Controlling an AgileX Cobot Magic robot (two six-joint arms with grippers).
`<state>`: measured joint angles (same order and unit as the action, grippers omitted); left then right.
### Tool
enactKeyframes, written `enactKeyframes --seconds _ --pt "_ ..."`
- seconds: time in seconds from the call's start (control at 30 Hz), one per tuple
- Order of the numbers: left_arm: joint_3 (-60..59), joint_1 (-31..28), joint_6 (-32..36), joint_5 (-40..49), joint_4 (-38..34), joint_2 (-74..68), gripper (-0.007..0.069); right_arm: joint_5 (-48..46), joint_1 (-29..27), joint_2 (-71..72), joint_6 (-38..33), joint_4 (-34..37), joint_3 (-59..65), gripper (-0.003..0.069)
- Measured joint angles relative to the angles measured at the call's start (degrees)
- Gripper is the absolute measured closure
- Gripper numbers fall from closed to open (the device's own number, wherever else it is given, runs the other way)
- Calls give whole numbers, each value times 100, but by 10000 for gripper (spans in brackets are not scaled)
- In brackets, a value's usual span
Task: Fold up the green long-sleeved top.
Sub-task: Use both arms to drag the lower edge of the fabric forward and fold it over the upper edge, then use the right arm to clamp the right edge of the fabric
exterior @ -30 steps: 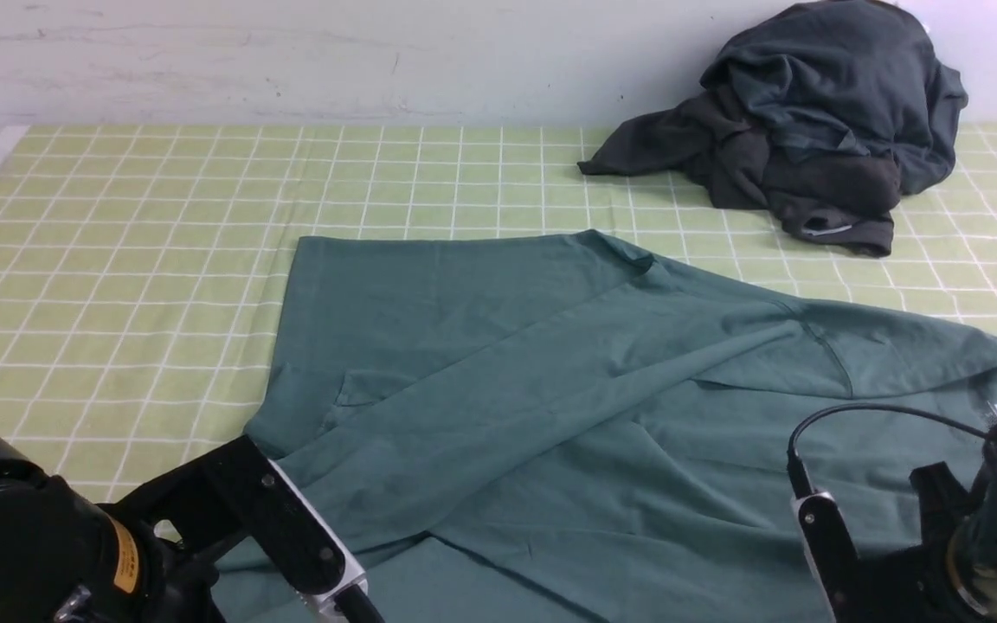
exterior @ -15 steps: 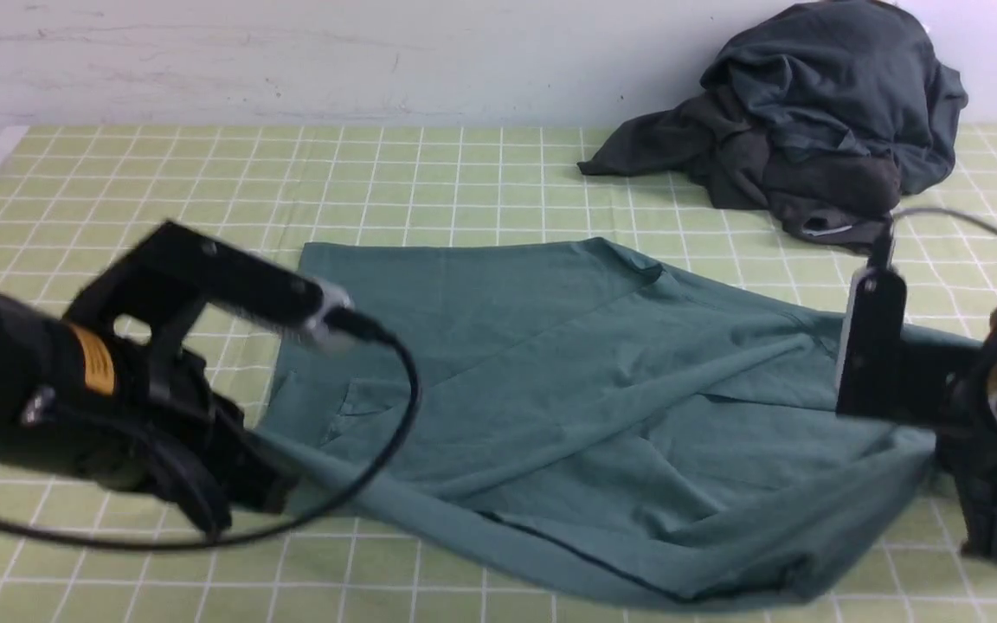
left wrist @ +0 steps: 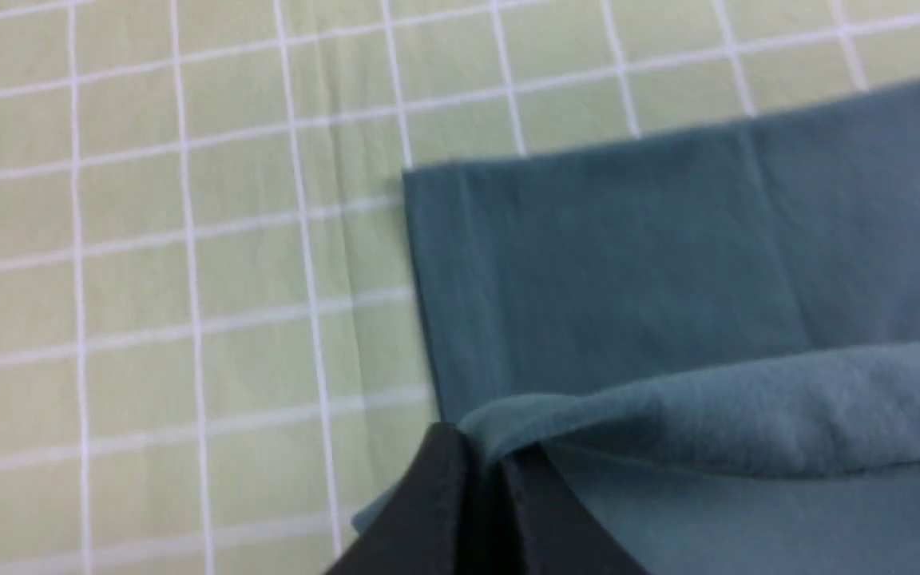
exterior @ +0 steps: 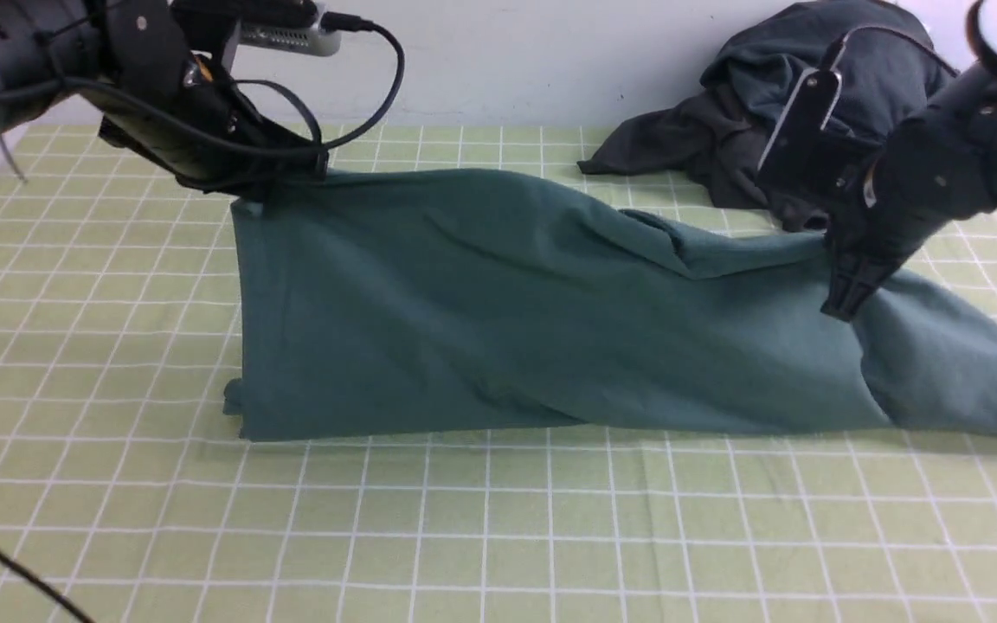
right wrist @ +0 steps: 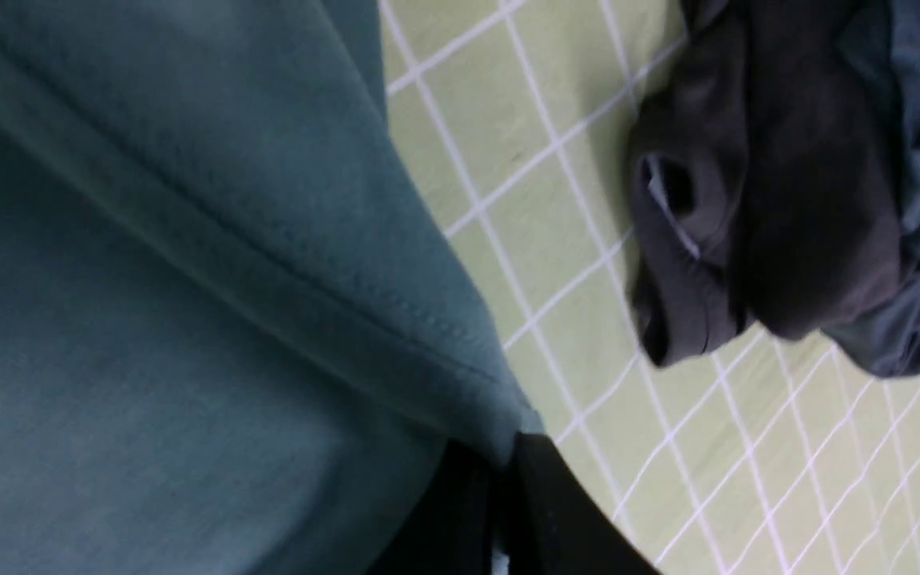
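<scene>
Top (exterior: 498, 311) lies doubled over lengthwise mid-surface (exterior: 498, 536), far edge held up. Left gripper (exterior: 278, 177) fingers (left wrist: 436, 511) clamped on its far left corner. Right gripper (exterior: 845, 298) fingers (right wrist: 556, 519) clamped on its far right edge. Dark clothes (exterior: 706, 156) heaped behind, far right.

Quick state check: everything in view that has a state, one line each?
Green long-sleeved top: doubled over, crease along its near edge, far edge held up at both ends.
Left gripper: fingers shut on the top's edge.
Right gripper: fingers shut on the top's edge.
Dark grey pile of clothes: crumpled heap, not gripped.
Checked yellow-green tablecloth: spread flat.
</scene>
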<state>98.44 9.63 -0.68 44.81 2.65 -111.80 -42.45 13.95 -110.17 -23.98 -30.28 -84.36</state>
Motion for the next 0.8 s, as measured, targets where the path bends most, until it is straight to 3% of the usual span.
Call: enactKeyframes --seconds 0.17,0.3,0.43,0.53,0.63,0.7,0.8 --pt "1459 -11 15 548 118 -1373 616 89 -172 -861 145 -91 -774 640" --pt "2417 -72 15 903 230 -2292 574 267 -391 -1170 674 -17 -982 562" --pt "3006 -180 -40 964 255 -2692 459 218 -539 -1219 1104 11 -986 459" --pt "3358 -283 -183 978 310 -2767 311 35 -538 -1158 1712 46 -1031 377" --pt "3660 -327 -154 1262 313 -2690 223 -94 -459 -977 2048 483 -1050 384" --pt "3763 -331 -51 1522 313 -2630 206 -113 -403 -889 1985 881 -1065 412" --pt "3900 -233 621 2452 292 -2223 219 -455 -214 -789 953 2532 -1103 568"
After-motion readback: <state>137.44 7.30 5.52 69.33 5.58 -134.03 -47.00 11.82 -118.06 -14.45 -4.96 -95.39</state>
